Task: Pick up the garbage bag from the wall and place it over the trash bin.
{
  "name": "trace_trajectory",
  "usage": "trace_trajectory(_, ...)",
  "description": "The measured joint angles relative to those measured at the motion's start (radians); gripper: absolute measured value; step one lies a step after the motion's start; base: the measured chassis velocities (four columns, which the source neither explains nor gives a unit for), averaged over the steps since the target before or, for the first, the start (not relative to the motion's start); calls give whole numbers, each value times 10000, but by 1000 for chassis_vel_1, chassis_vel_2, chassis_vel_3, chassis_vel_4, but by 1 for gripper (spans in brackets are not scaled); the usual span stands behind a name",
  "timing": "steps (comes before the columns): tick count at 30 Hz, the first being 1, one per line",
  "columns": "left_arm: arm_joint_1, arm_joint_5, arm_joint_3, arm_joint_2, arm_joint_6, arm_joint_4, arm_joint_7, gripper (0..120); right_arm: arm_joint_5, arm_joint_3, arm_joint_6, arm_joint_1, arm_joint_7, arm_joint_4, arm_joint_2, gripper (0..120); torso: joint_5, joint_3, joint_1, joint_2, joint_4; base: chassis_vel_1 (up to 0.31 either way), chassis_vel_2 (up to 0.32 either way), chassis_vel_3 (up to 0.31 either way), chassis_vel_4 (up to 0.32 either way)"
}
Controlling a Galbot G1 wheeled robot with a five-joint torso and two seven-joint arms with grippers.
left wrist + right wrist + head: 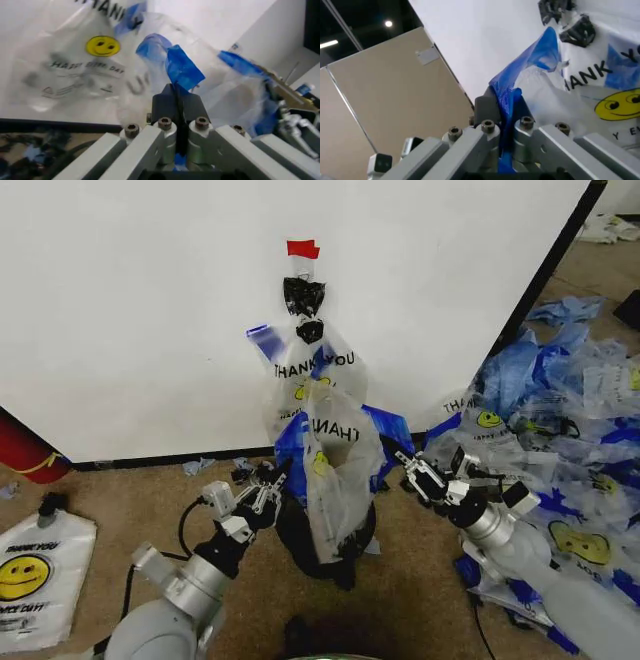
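- The garbage bag [332, 470] is hanging open directly above the trash bin [325, 542], its lower body drooping into the bin's mouth while the blue handle strips are being spread to either side of it.
- The left gripper [272, 488] is sitting just beside the bin's rim on the robot's left, its jaws clenched on a blue handle strip [182, 71]; the left wrist view is showing the plastic pinched flat between them.
- The right gripper [412, 465] is holding off the bin's other side, its jaws likewise clamped on the opposite blue strip [512, 93].
- Above the bin, more bags [312, 365] are hanging on the white wall [140, 310] from a black clip [303, 295] under a strip of red tape [302, 249].
- The bag is looking feather-light, limp and slippery; it will probably crumple and cling rather than hold a shape, and thin film like this is likely to tear if stretched hard.
- The blue handle strips are the best places to hold, being doubled and giving control of the mouth.
- The mouth is not yet seated round the bin's rim, as far as I can judge.
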Motion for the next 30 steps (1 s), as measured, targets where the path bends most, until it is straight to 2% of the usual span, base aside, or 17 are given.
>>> trace_trajectory(2,-86,65,68,-207,-45,525,209,0,-73,-232,18,163,45,-201,180,0,6,0,0,0,3,0,0,0,0)
trace_trajectory(6,-8,396,178,-342,-255,1005,497,0,-299,-364,45,115,-75,-488,361,0,4,0,0,0,1,0,0,0,0)
trace_trajectory(15,-36,781,355,-662,-365,1627,705,0,-768,-951,171,129,-187,-1039,921,0,4,-1,0,0,2,0,0,0,0)
trace_trajectory(30,438,1632,804,-1139,-624,2079,700,0,-1394,-999,523,-508,-418,-1226,478,0,4,-1,0,0,1,0,0,0,0)
